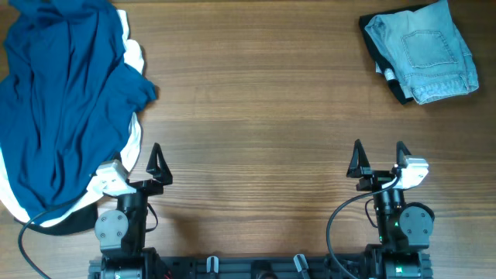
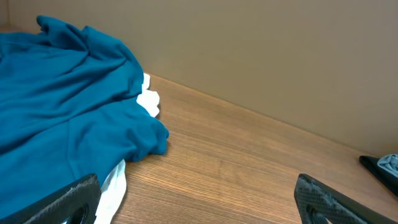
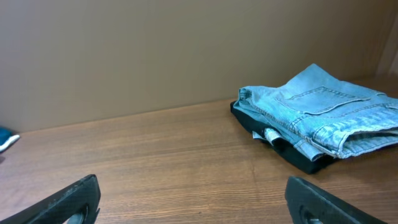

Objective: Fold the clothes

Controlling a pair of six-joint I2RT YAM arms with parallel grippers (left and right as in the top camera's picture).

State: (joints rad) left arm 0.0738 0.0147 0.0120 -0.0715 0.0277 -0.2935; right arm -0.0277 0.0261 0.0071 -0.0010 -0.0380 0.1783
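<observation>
A large deep-blue T-shirt lies crumpled at the table's left end, on top of a white shirt whose edges show along its right and near sides. In the left wrist view the blue T-shirt fills the left side, with the white shirt showing beside the left finger. My left gripper is open at the near edge, right beside the pile, holding nothing. My right gripper is open over bare wood at the near right, far from the clothes.
Folded pale denim jeans lie on a dark folded garment at the far right corner. The wooden table stretches between the two piles. A plain wall backs the table's far edge.
</observation>
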